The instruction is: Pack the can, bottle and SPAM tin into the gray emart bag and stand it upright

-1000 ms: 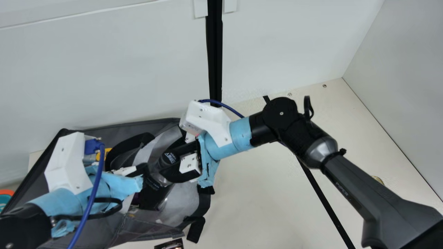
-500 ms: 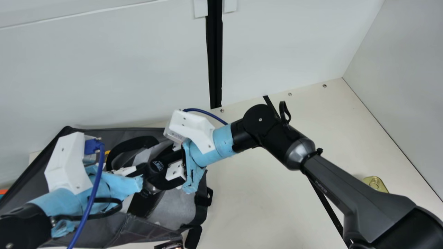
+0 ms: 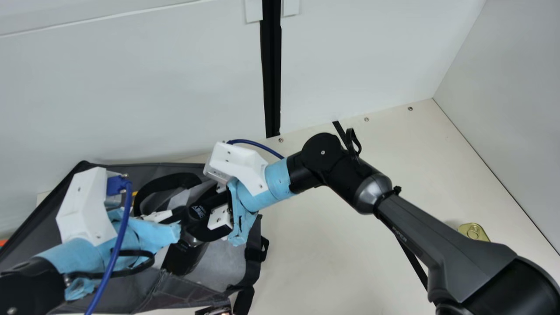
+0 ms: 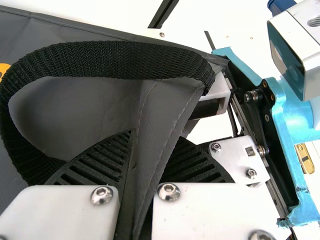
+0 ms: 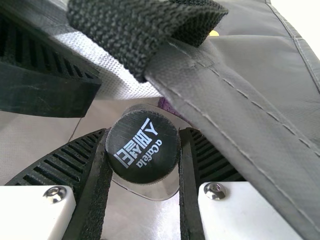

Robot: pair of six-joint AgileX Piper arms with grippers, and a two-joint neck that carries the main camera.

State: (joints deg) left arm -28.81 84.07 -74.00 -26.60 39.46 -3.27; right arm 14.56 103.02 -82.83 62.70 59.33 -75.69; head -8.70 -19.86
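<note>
The gray bag (image 3: 127, 168) lies with its mouth toward the right. My left gripper (image 3: 177, 216) is at its opening; in the left wrist view my left gripper (image 4: 135, 175) is shut on the bag's fabric edge, beside a black handle (image 4: 120, 60). My right gripper (image 3: 205, 218) holds the dark bottle (image 3: 183, 259) by its cap, the body leaning into the bag. In the right wrist view my right gripper (image 5: 145, 155) is shut around the black cap (image 5: 142, 145). A gold pull-ring tin (image 3: 474, 232) sits on the table at right. The can cannot be made out.
White walls (image 3: 131, 87) stand behind and at the right. A dark shiny object (image 3: 214, 310) is at the bottom edge, near the bag's strap (image 3: 244, 299). The grippers are close together, and my right forearm (image 3: 437, 245) spans the table's right part.
My right gripper has moved left and slightly down in the picture, taking the bottle with it. The bag's right end has shifted slightly, and the gold tin has come out from behind my right arm.
</note>
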